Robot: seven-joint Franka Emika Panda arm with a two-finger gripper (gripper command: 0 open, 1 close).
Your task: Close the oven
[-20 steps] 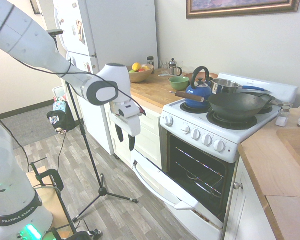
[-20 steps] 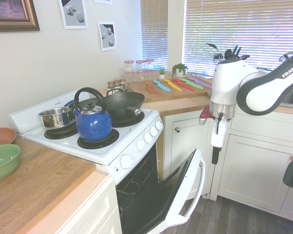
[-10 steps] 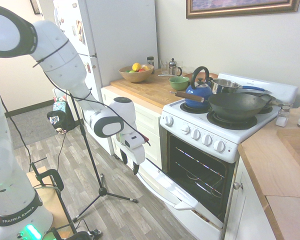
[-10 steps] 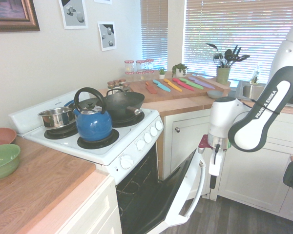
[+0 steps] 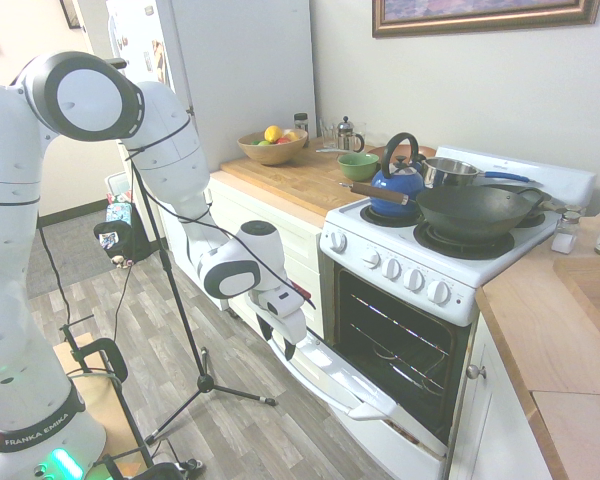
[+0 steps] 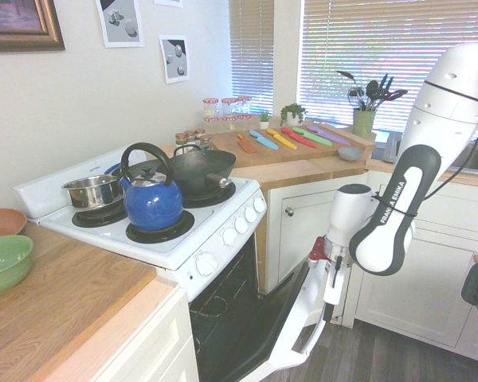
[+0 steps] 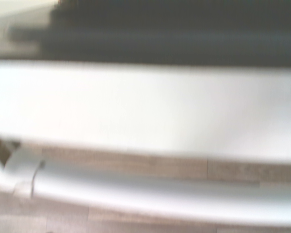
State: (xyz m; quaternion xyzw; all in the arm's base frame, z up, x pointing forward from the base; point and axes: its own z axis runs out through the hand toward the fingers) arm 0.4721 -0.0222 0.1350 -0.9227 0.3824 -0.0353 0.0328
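The white oven (image 5: 410, 272) stands with its drop-down door (image 5: 332, 372) hanging partly open, showing dark racks inside. From the other side the oven (image 6: 223, 239) shows the door (image 6: 291, 318) tilted outward with its bar handle (image 6: 320, 322) along the top edge. My gripper (image 5: 289, 349) points down just at the door's outer edge near the left end of the handle (image 5: 315, 378). In the second exterior view the gripper (image 6: 330, 309) hangs right beside the handle. The blurred wrist view shows the white door (image 7: 145, 107) and the handle (image 7: 136, 191) close by.
A blue kettle (image 5: 397, 182), a dark wok (image 5: 475, 210) and a steel pot (image 5: 450, 172) sit on the burners. White cabinets (image 6: 418, 278) flank the oven. A tall refrigerator (image 5: 220, 70) stands further left. Wood-look floor (image 5: 230, 430) lies before the door.
The arm has dropped and swung in toward the oven; the gripper went from chest height beside the cabinets down to the edge of the open door by its handle. The door's angle looks unchanged.
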